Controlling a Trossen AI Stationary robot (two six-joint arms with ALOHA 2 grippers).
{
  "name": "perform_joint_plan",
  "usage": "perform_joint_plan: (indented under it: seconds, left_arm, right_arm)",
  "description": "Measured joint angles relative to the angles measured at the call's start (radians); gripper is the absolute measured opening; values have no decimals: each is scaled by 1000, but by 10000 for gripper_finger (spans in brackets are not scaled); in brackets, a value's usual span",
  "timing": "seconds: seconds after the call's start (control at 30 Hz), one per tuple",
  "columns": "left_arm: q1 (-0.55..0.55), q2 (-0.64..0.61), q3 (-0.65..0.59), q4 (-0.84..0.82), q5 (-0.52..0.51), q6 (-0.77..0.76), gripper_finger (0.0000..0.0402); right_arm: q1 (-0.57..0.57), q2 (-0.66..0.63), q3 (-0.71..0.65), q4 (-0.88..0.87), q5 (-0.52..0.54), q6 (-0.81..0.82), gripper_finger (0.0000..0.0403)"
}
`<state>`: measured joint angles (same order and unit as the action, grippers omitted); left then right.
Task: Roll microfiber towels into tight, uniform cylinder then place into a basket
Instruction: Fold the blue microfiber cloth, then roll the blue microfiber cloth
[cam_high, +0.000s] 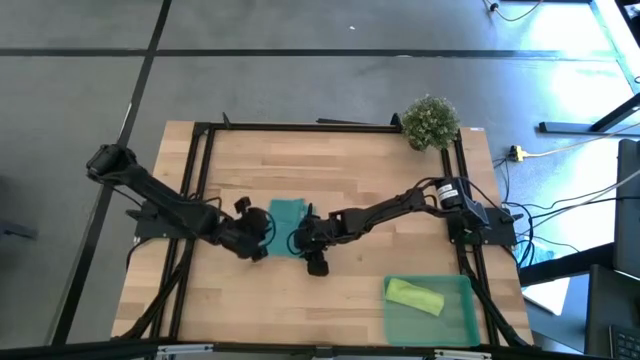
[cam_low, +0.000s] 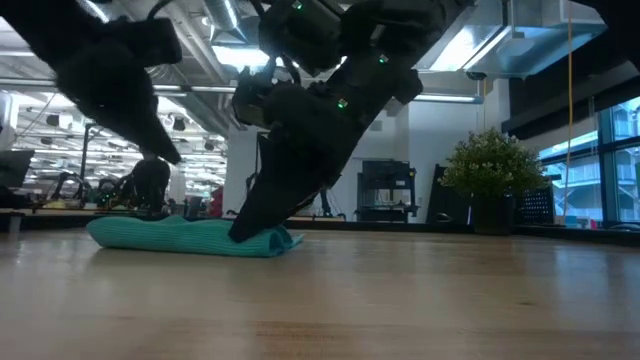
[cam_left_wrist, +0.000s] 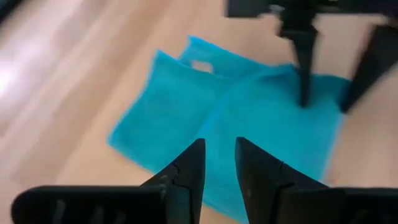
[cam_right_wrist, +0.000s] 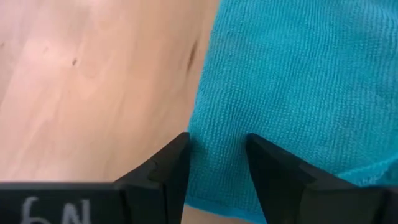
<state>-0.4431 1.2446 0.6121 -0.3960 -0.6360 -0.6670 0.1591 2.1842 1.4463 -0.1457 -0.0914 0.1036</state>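
Lying flat mid-bench, the teal towel (cam_high: 287, 225) looks soft and floppy — best pinched at an edge. The right pincer (cam_right_wrist: 217, 163) presses on it, fingers apart; the left pincer (cam_left_wrist: 219, 163) hovers nearby, slightly apart — empty.

High view: overhead, straight down, takes in whole table (cam_high: 330, 290). Low view: table-top height, level across towards room. Each wrist view: close, angled down past own fingers. All four share the teal towel (cam_high: 288, 213) mid-table.
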Motion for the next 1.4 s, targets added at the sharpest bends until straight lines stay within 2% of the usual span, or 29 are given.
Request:
perform_joint_plan:
  seconds: [0.1, 0.23, 0.43, 0.57, 0.7, 0.9, 1.13, 1.4]
  left_arm:
    - [-43, 28, 0, 20, 46, -2, 83]
    - [-91, 125, -14, 105, 69, -2, 84]
    - [-106, 297, -17, 199, 87, -2, 84]
    - [-105, 360, -13, 247, 104, -8, 84]
    - [-126, 358, -13, 244, 115, -30, 84]
    - [-170, 326, -14, 232, 152, -30, 84]
    - [-208, 323, -14, 231, 153, -38, 84]
    - [-208, 289, 51, 179, 136, 75, 84]
  right_arm:
    - [19, 0, 0, 1, 0, -6, 160]
    - [33, -5, 11, -2, -1, -10, 160]
    - [41, -7, 82, -65, -15, -22, 160]
    - [44, -8, 122, -132, -9, -33, 160]
    - [43, -9, 121, -147, 20, -33, 160]
    - [43, -8, 120, -267, 185, 7, 160]
    - [43, -8, 119, -304, 281, 13, 160]
    - [91, -7, 248, -374, 295, -105, 160]
